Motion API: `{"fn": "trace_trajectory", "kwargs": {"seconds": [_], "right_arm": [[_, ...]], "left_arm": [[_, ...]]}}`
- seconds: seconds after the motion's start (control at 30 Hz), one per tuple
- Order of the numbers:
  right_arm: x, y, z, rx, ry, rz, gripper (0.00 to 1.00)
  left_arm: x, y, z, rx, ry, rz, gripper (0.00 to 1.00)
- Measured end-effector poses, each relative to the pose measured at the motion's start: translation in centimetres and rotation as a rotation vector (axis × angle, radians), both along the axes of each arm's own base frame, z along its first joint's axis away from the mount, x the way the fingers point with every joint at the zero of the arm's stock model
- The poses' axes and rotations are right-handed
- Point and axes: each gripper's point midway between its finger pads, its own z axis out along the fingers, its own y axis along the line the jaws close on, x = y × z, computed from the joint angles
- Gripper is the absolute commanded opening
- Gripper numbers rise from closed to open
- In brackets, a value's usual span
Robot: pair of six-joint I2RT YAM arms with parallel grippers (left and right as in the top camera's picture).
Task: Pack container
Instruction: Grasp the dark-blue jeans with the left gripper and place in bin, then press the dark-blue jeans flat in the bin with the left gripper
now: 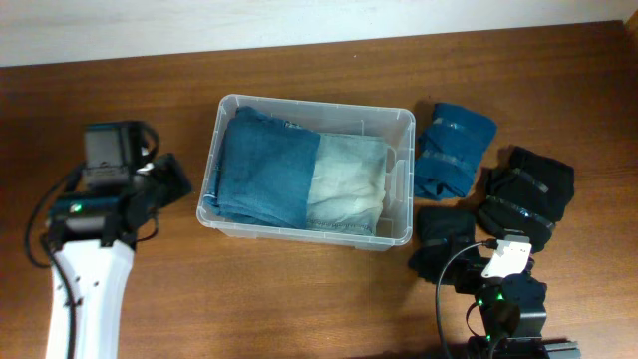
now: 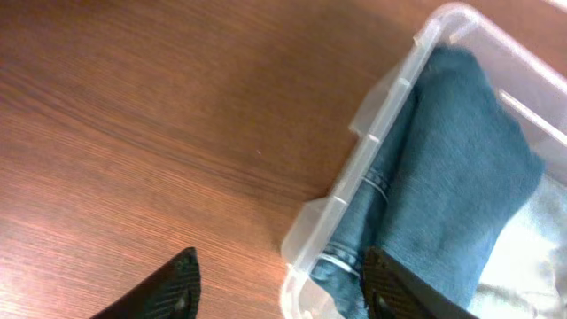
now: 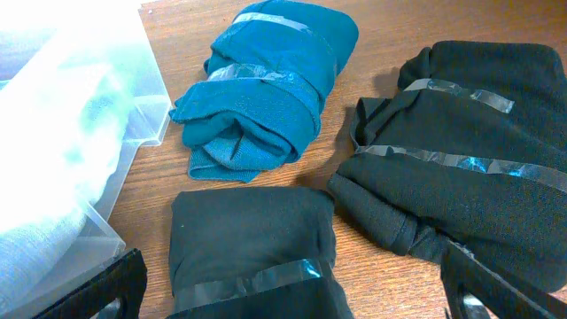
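The clear plastic container [image 1: 403,179] stands mid-table and holds folded blue jeans [image 1: 264,165] and a pale cloth [image 1: 344,179]. My left gripper [image 1: 169,179] is open and empty, just left of the container; in the left wrist view its fingers [image 2: 279,288] straddle the container's corner [image 2: 306,235]. My right gripper [image 3: 292,288] is open and empty, low over a small taped black bundle [image 3: 248,235], also in the overhead view [image 1: 444,231]. A taped teal bundle [image 1: 454,148] and a large taped black bundle [image 1: 525,194] lie right of the container.
The teal bundle [image 3: 266,89] and the large black bundle [image 3: 461,159] lie close together beyond my right gripper. The container's wall [image 3: 62,159] is at its left. Bare wooden table [image 1: 319,299] runs along the front and far left.
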Motion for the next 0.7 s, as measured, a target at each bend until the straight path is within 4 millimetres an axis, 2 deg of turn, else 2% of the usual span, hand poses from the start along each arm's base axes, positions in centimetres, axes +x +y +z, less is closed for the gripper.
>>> {"fn": "trace_trajectory", "kwargs": {"seconds": [0.07,0.13,0.23,0.33,0.43,0.47,0.6,0.7], "right_arm": [[0.0,0.0,0.0,0.0,0.0,0.0,0.98],[0.0,0.0,0.0,0.001,0.0,0.0,0.98],[0.0,0.0,0.0,0.0,0.0,0.0,0.98],[0.0,0.0,0.0,0.001,0.0,0.0,0.98],[0.0,0.0,0.0,0.001,0.0,0.0,0.98],[0.0,0.0,0.0,0.0,0.0,0.0,0.98],[0.0,0.0,0.0,0.0,0.0,0.0,0.98],[0.0,0.0,0.0,0.0,0.0,0.0,0.98]], "left_arm": [[0.1,0.0,0.5,-0.016,-0.022,-0.016,0.41],[0.7,-1.3,0.7,-0.036,-0.042,-0.092,0.4],[1.7,-3.9,0.6,-0.031,-0.06,-0.236,0.38],[2.8,-7.0,-0.8,0.011,-0.048,-0.4,0.38],[3.7,-9.2,-3.4,0.064,0.007,-0.504,0.38],[4.0,-9.7,-4.9,0.083,0.045,-0.526,0.37],[4.7,-10.0,-10.8,0.115,0.201,-0.535,0.36],[5.5,-10.6,-12.6,0.115,0.237,-0.548,0.36]]}}
